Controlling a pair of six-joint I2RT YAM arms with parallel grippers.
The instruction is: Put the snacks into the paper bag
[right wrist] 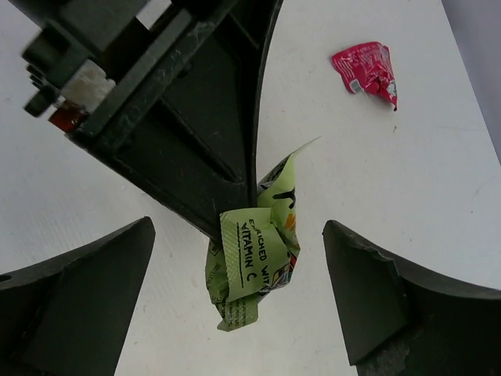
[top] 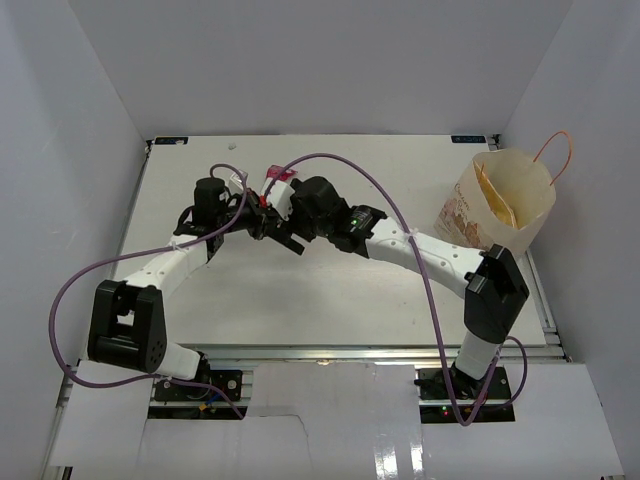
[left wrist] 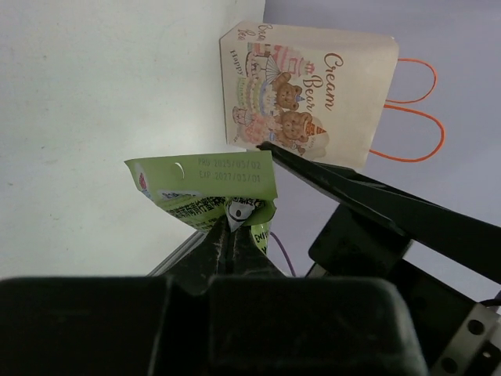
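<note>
My left gripper [left wrist: 229, 229] is shut on a crumpled light green packet [left wrist: 205, 190] and holds it above the table. In the right wrist view the packet [right wrist: 252, 262] hangs between the wide-open jaws of my right gripper [right wrist: 239, 231], touching neither finger. The two grippers meet at mid-table in the top view, left [top: 257, 212] and right [top: 273, 229]. A pink wrapper [right wrist: 365, 68] lies on the table beyond them, also seen from the top [top: 279, 178]. The tan paper bag [top: 505, 200] with orange cord handles stands open at the far right, with yellow-tan packs inside; its printed side shows in the left wrist view [left wrist: 309, 90].
White walls close in the table [top: 330, 290] on three sides. Purple cables [top: 390, 195] arc over the arms. The paper bag stands near the table's right edge and the right wall.
</note>
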